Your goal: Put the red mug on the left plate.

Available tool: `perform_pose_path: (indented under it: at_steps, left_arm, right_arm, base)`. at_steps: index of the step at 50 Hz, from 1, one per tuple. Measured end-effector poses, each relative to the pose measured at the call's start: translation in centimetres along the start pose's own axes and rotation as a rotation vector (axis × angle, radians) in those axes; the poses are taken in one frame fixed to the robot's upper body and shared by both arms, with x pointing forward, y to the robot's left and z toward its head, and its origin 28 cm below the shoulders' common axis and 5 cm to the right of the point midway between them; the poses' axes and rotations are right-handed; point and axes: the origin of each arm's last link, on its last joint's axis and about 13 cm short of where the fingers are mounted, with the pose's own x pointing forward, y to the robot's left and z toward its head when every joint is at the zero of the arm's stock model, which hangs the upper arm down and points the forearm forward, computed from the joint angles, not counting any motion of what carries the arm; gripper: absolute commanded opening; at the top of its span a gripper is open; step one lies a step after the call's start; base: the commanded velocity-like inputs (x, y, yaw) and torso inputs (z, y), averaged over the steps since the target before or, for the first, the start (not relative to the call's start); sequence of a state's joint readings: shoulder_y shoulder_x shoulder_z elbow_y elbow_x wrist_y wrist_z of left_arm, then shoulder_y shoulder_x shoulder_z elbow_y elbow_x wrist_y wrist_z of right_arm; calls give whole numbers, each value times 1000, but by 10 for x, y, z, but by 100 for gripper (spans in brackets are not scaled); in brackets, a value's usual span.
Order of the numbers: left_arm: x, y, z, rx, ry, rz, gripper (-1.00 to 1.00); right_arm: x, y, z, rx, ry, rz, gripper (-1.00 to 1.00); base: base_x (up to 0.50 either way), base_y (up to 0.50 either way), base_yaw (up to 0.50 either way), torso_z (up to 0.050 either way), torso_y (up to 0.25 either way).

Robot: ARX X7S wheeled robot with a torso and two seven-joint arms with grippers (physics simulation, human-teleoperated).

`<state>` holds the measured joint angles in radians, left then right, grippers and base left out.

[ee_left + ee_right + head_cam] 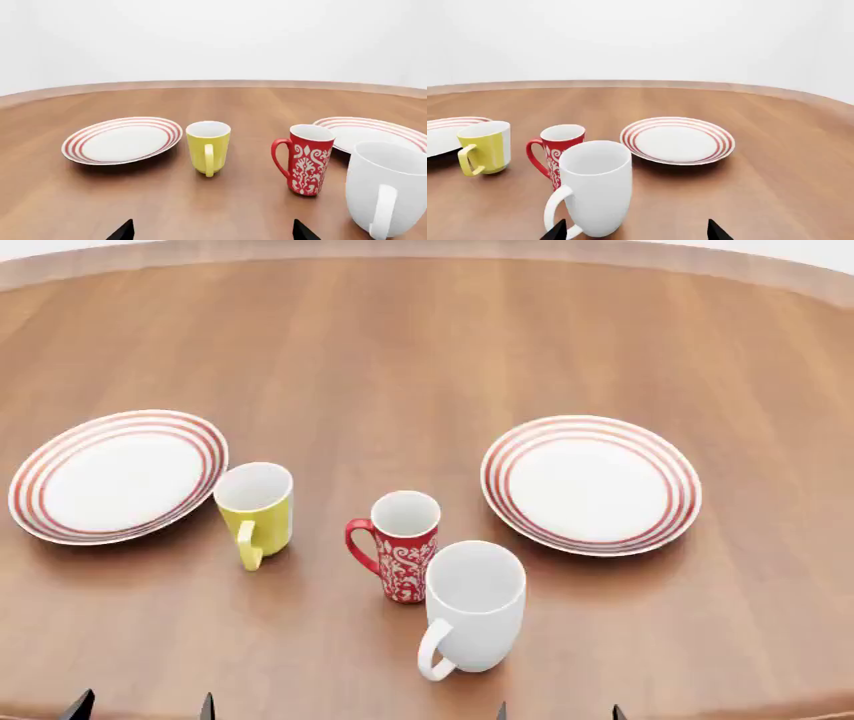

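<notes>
L gripper (212, 231) wide, holds nothing | R gripper (635, 230) wide, holds nothing | red mug (402, 557) upright ahead, untouched | left plate (118, 475) apart from it

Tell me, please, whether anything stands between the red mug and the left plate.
Yes: the yellow mug stands upright between the red mug and the left plate, close beside the plate's rim. Lifting over it or skirting it would probably avoid contact.
</notes>
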<state>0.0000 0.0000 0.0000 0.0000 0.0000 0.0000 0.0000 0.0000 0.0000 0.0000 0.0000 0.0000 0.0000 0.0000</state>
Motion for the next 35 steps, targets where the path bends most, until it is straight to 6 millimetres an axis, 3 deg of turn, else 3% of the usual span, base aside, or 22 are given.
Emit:
perform_pose_path:
  at_steps: [12,35]
  left_arm:
    - [0,0,0,0,2,-1,100]
    - [0,0,-1,8,5,0,100]
  right_arm:
    - [1,0,0,-1,4,-3,100]
    - [0,2,2,-22,-15,19,100]
  base:
    - [11,33,0,0,0]
    - [212,343,0,0,0]
